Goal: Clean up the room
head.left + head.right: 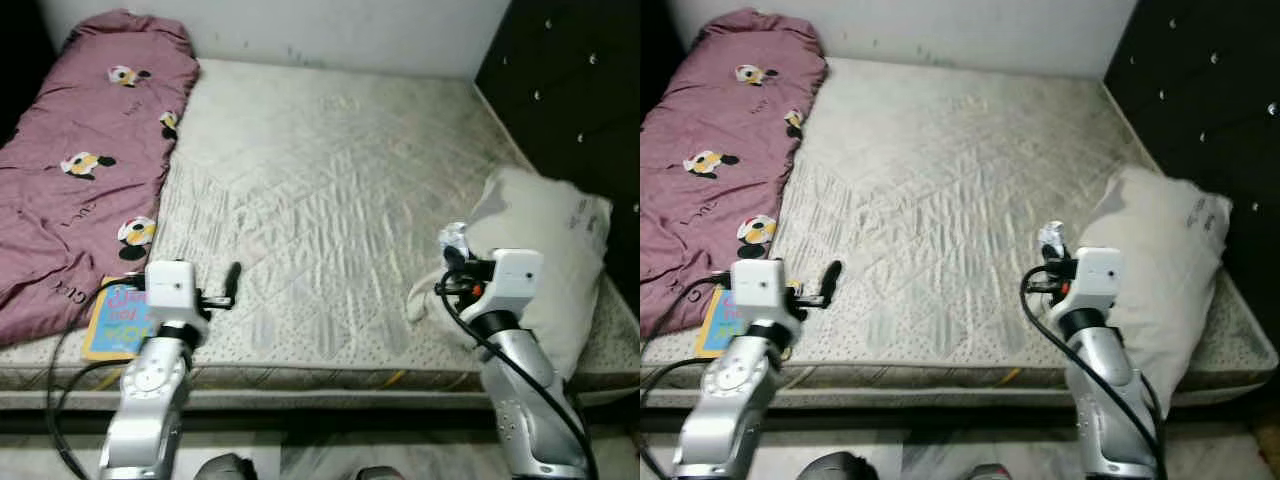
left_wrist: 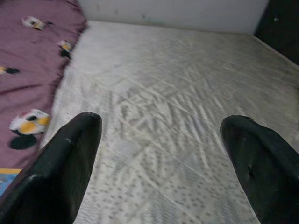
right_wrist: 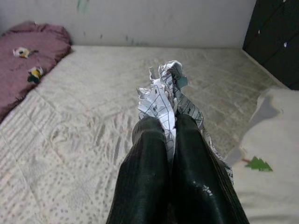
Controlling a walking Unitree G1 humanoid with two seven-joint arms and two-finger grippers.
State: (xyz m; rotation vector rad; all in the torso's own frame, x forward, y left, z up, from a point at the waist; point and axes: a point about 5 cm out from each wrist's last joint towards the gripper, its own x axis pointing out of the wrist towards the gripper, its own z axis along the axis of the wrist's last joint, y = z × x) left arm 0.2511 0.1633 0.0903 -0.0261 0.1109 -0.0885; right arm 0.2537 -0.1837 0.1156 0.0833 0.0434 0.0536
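Mattress (image 1: 330, 200), crumpled paper (image 3: 164, 95) in right gripper (image 3: 169, 125)

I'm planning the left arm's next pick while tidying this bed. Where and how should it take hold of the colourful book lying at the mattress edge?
Probably by the book's near edge, coming from the foot of the bed. It lies flat with its far part at the maroon blanket's edge, so that exposed edge at the mattress rim is what the open left gripper could slide around.
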